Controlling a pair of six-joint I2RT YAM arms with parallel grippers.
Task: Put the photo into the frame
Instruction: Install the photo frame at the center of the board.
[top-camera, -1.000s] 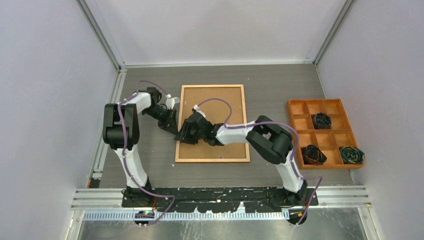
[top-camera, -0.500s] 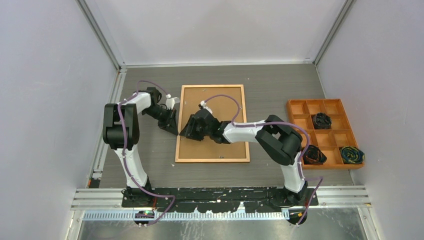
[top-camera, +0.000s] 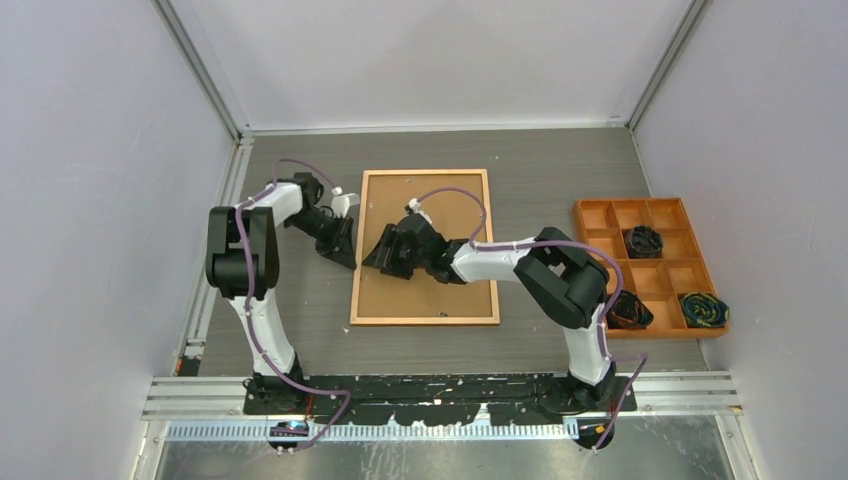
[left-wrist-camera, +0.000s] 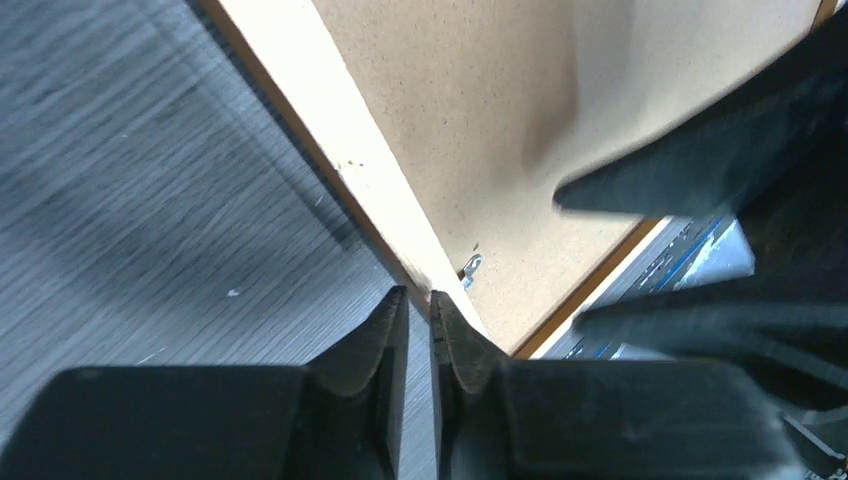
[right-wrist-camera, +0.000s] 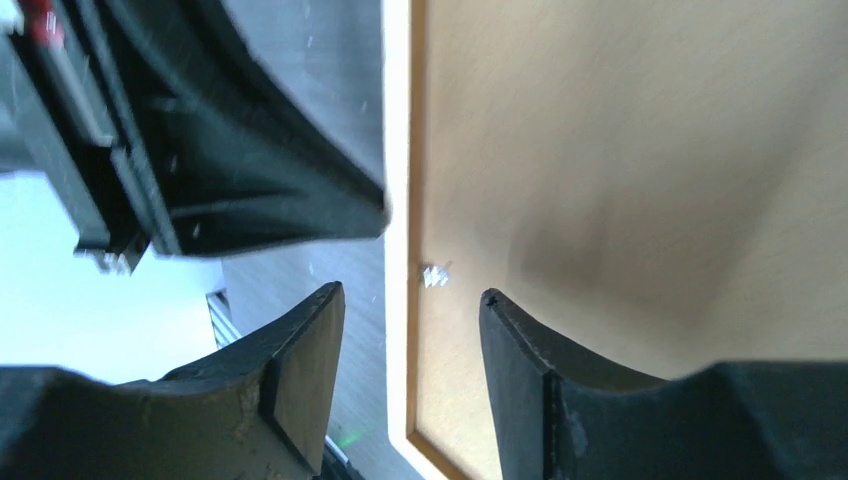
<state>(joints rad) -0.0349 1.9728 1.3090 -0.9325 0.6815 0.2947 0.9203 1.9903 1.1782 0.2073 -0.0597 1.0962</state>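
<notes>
Left gripper (left-wrist-camera: 418, 300) is pinched almost closed with nothing in it, tips right at the left rim of the thin orange-brown wooden frame (top-camera: 425, 320), which lies flat on the grey table (top-camera: 540, 180). Right gripper (right-wrist-camera: 410, 295) hovers half-open astride that same rim, holding nothing.

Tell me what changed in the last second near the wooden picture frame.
The right gripper rose and shifted right at the left rail of the orange-brown wooden picture frame, jaws open and holding nothing. The left gripper, shut beside that rail, and the frame itself stayed put.
</notes>
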